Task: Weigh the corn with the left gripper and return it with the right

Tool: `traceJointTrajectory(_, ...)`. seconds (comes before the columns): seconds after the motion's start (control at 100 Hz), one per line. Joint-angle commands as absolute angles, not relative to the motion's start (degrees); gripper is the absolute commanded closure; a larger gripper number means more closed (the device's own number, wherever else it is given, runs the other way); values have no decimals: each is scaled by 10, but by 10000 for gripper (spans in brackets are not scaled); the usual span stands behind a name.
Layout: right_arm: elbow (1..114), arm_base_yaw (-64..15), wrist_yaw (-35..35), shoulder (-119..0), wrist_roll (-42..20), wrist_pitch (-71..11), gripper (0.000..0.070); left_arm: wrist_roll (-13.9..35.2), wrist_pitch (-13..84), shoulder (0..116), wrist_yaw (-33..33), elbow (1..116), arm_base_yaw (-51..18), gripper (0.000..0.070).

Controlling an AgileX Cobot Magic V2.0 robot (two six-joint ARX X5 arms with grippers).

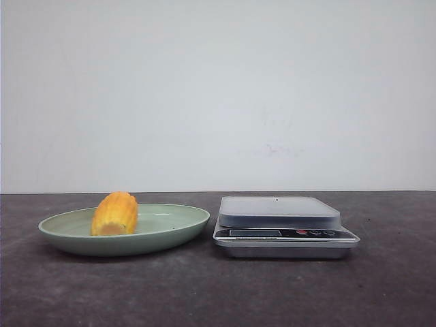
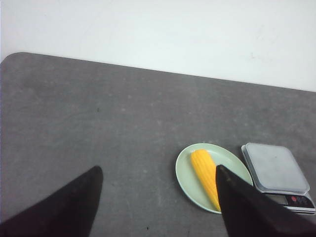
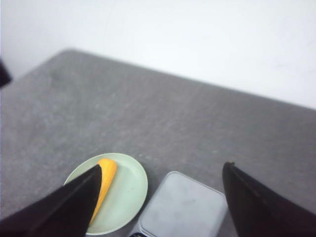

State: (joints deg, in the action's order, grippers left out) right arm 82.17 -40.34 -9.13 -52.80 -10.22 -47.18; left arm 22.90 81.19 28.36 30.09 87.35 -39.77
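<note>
Short yellow-orange corn [image 1: 115, 214] lying on its side in the pale green plate [image 1: 178, 224], toward the plate's left part in the front view, touching the plate floor. Plate resting on the dark grey worktop [image 1: 218, 293], at the left. Just beside the plate, to its right and not touching it, a silver kitchen scale [image 1: 281, 238] with an empty grey weighing platform, a small display and round buttons on the front edge. Pale plain wall [image 1: 218, 95] behind the worktop.

No arm visible in the front view. Seen from the left wrist, left end effector [image 2: 158, 175] raised well above the worktop, its two dark fingers [image 2: 74, 202] spread wide apart, nothing between them; corn [image 2: 206, 177], plate [image 2: 183, 175] and scale [image 2: 274, 168] far below, one finger partly covering the plate's edge. Seen from the right wrist, right end effector [image 3: 160, 170] also high above the worktop, fingers [image 3: 256, 202] wide apart and holding nothing; corn [image 3: 105, 180] partly hidden behind one finger, plate [image 3: 131, 190] and scale [image 3: 185, 207] below between the fingers.
</note>
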Motion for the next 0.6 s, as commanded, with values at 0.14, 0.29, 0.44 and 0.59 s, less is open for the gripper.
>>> traceJointTrajectory(0.14,832,-407,-170,-417,-100,-612,206,205,774,285,302,868,-400,270)
traceJointTrajectory(0.29,823,-407,-183,-331,-110,-668,206,199,765,283,303,846,-400,271)
traceJointTrajectory(0.44,808,-407,-183,-260,-115,-693,234,199,754,283,303,828,-400,272)
traceJointTrajectory(0.59,788,-406,-192,-214,-117,-701,700,199,744,283,303,813,-400,577)
